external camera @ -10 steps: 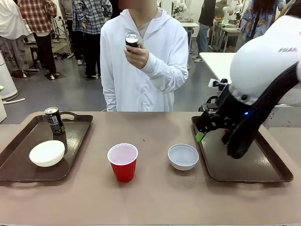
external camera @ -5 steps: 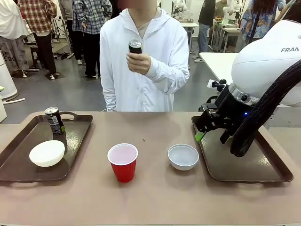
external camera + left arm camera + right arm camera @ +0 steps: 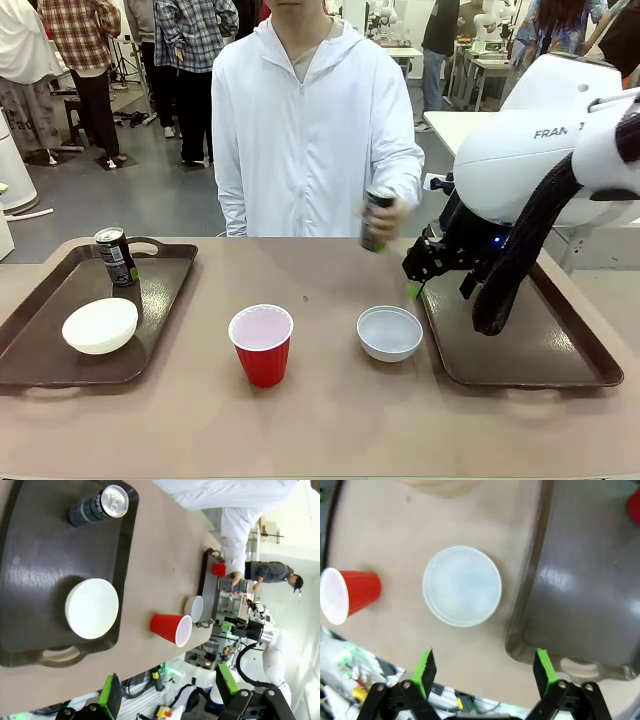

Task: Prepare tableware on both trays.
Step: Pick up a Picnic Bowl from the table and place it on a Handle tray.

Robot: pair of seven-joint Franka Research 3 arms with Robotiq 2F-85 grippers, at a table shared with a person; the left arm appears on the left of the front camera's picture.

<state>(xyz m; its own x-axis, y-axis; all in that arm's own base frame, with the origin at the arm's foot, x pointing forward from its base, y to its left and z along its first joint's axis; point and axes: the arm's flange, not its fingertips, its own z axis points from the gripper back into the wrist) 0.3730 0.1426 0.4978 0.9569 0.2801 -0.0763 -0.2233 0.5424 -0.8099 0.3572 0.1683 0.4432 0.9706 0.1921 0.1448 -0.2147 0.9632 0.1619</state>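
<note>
Right hand (image 3: 484, 667) wide, empty, near grey-white bowl (image 3: 462, 586); left tray (image 3: 160, 300) holds can (image 3: 116, 256), cream-white bowl (image 3: 100, 325).

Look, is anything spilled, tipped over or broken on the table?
Nothing is spilled, tipped or broken. The red cup and grey-white bowl stand upright on the table between the left tray and right tray, not on either.

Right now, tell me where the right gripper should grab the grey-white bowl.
Probably pinch the rim of the grey-white bowl from above, one finger inside, one outside: it sits upright, shallow and wide. Take the edge away from the right tray.
</note>
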